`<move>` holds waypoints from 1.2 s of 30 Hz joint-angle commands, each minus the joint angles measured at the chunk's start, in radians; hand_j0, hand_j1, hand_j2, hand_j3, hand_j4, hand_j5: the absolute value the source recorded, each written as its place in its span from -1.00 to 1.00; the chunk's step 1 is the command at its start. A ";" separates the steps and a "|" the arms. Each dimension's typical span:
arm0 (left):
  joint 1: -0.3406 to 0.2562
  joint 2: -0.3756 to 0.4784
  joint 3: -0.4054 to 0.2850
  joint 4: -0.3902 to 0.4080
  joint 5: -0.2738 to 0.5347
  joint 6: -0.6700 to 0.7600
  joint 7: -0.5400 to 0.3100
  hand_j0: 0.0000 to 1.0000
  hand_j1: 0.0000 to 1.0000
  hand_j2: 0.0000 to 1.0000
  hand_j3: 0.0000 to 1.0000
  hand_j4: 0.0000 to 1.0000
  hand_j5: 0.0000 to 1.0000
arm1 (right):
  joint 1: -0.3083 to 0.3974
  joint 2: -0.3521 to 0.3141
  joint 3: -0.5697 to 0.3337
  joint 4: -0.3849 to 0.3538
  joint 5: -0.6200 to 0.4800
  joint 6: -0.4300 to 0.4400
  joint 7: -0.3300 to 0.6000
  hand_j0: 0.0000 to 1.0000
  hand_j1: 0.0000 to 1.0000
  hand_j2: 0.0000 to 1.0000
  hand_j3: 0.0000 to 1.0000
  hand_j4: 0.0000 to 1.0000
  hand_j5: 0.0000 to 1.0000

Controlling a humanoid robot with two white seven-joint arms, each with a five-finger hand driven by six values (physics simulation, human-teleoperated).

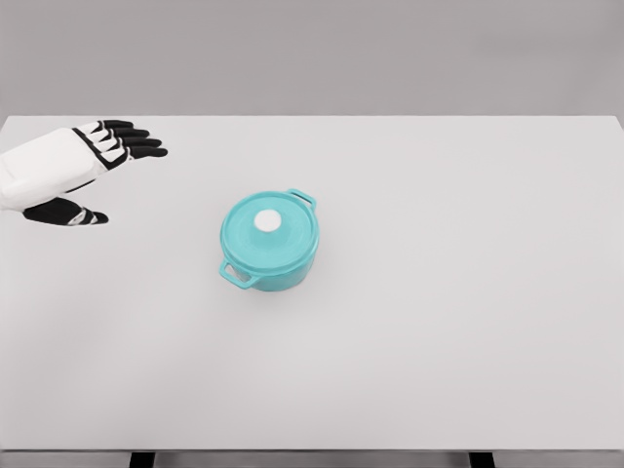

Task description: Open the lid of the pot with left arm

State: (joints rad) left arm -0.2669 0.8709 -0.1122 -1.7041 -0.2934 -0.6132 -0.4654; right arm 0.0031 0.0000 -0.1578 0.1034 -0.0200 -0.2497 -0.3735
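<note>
The pot [269,252] sat a little left of the middle of the table [439,341], teal, with its lid [270,227] seated flat on the rim and a small white knob [267,222] at the lid's centre. Two loop handles stuck out, one toward the upper right and one toward the lower left. The left hand [68,171] hovered well apart from the pot, near the table's upper left edge, its fingers [132,139] apart and extended, thumb held below, grasping nothing. The right arm was not in view.

The lift had not begun. The knob looked small and smooth for five thick fingers, so a pinch set off-centre could likely slip off it. A low, sideways approach risked knocking the near handle and shoving the pot, and a tilted pull might catch the lid on the rim and drag the pot along.
</note>
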 commanded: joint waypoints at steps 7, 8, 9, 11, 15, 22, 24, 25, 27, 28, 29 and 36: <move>0.002 -0.006 0.026 0.009 0.026 0.002 -0.146 1.00 1.00 1.00 1.00 1.00 1.00 | 0.000 0.000 0.000 -0.002 -0.003 -0.002 0.004 1.00 1.00 1.00 1.00 1.00 1.00; 0.000 -0.003 0.040 0.011 0.011 0.002 -0.146 1.00 1.00 1.00 1.00 1.00 1.00 | 0.000 0.000 0.000 -0.001 -0.003 0.000 0.004 1.00 1.00 1.00 1.00 1.00 1.00; -0.015 0.029 0.035 0.011 -0.026 0.002 -0.146 1.00 1.00 1.00 1.00 1.00 1.00 | 0.000 0.000 0.000 -0.001 -0.001 -0.002 0.004 1.00 1.00 1.00 1.00 1.00 1.00; -0.083 0.013 0.016 0.003 -0.036 0.002 -0.146 1.00 1.00 1.00 1.00 1.00 1.00 | 0.000 0.000 0.000 -0.001 -0.003 0.000 0.004 1.00 1.00 1.00 1.00 1.00 1.00; -0.173 -0.088 -0.026 0.001 -0.018 0.002 -0.146 1.00 1.00 1.00 1.00 1.00 1.00 | 0.000 0.000 0.000 -0.001 -0.003 0.000 0.004 1.00 1.00 1.00 1.00 1.00 1.00; -0.364 -0.173 -0.400 -0.006 -0.070 0.002 -0.146 1.00 1.00 1.00 1.00 1.00 1.00 | 0.000 0.000 0.000 -0.001 -0.001 0.000 0.004 1.00 1.00 1.00 1.00 1.00 1.00; -0.396 -0.196 -0.445 -0.008 -0.118 0.002 -0.146 1.00 1.00 1.00 1.00 1.00 1.00 | 0.000 0.000 0.000 -0.001 -0.001 0.000 0.004 1.00 1.00 1.00 1.00 1.00 1.00; -0.405 -0.210 -0.491 -0.008 -0.144 0.002 -0.146 1.00 1.00 1.00 1.00 1.00 1.00 | 0.000 0.000 0.000 -0.001 -0.003 0.000 0.004 1.00 1.00 1.00 1.00 1.00 1.00; -0.411 -0.225 -0.524 -0.005 -0.147 0.002 -0.146 1.00 1.00 1.00 1.00 1.00 1.00 | 0.000 0.000 0.000 -0.001 -0.001 0.000 0.004 1.00 1.00 1.00 1.00 1.00 1.00; -0.413 -0.233 -0.524 -0.006 -0.148 0.002 -0.146 1.00 1.00 1.00 1.00 1.00 1.00 | 0.000 0.000 0.000 -0.001 -0.003 0.000 0.004 1.00 1.00 1.00 1.00 1.00 1.00; -0.417 -0.234 -0.524 -0.006 -0.148 0.002 -0.146 1.00 1.00 1.00 1.00 1.00 1.00 | 0.000 0.000 0.000 -0.001 -0.003 -0.002 0.004 1.00 1.00 1.00 1.00 1.00 1.00; -0.430 -0.243 -0.511 -0.005 -0.193 0.002 -0.146 1.00 1.00 1.00 1.00 1.00 1.00 | 0.000 0.000 0.000 -0.001 -0.001 0.000 0.004 1.00 1.00 1.00 1.00 1.00 1.00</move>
State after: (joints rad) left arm -0.6964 0.6335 -0.6272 -1.7094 -0.4680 -0.6137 -0.6115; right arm 0.0031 0.0000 -0.1580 0.1025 -0.0213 -0.2507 -0.3696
